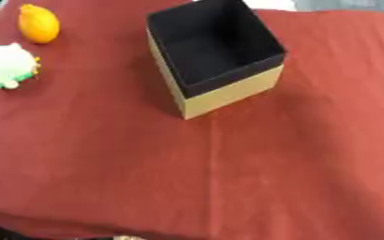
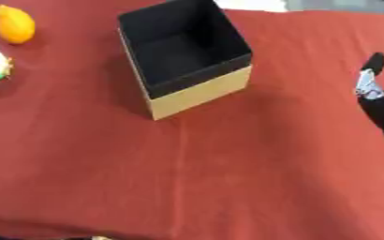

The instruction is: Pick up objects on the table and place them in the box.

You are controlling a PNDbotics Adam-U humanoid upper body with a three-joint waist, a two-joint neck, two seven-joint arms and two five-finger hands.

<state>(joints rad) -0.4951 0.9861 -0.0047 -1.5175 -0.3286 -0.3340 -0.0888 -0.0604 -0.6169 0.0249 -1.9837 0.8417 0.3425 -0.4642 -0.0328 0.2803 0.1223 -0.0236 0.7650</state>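
You had the box standing empty mid-worktop, the orange fruit and pale round toy close together at far left. Your right robot hand showed only partly; I could not tell its fingers. Reaching left-handed would have suited best.

Matt red cloth covers my table. The box looks like tan cardboard, lined matt black. Upper left, the orange fruit has smooth skin.
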